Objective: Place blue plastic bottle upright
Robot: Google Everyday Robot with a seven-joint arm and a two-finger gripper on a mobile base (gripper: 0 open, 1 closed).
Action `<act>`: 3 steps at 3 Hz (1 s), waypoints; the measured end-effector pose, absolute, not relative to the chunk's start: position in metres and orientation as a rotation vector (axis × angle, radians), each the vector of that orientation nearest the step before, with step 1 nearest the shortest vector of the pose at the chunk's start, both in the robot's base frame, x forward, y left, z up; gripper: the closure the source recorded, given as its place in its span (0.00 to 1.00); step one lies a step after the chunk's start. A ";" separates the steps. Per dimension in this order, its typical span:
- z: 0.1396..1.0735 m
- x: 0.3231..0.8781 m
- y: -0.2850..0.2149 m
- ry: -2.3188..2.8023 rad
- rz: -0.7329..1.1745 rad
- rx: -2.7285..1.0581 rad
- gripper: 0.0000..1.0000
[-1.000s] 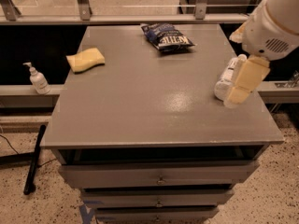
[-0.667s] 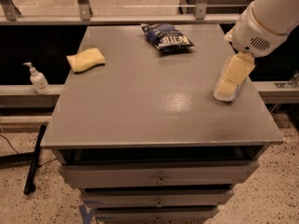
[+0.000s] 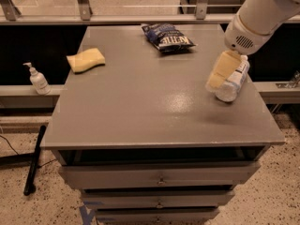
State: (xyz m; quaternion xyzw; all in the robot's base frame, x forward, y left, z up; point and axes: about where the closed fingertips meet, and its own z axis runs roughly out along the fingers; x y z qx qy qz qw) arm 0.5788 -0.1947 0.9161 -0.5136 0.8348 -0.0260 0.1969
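One item matters: the blue plastic bottle (image 3: 234,82) leans near the tabletop's (image 3: 140,111) right edge, base lowest. The hand (image 3: 223,78) is open beside it, probably to tip it upright.

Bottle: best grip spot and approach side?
Probably mid-body on the bottle, across the label, coming from above, where the tool sits beside it near the right edge of the table. The body is slim, round and tilted, so its sides suit a pinch.

- Looks like an office or lab: grey drawer cabinet (image 3: 159,176) mid-frame, speckled floor (image 3: 276,196) in the lower corners, pump dispenser (image 3: 37,78) at left.
- Gripper (image 3: 224,81) hovers at right.
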 end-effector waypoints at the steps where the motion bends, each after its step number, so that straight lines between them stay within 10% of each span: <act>1: 0.908 0.596 -0.203 2.452 -0.080 -1.248 0.00; 3: 0.901 0.637 -0.218 2.615 -0.085 -0.813 0.00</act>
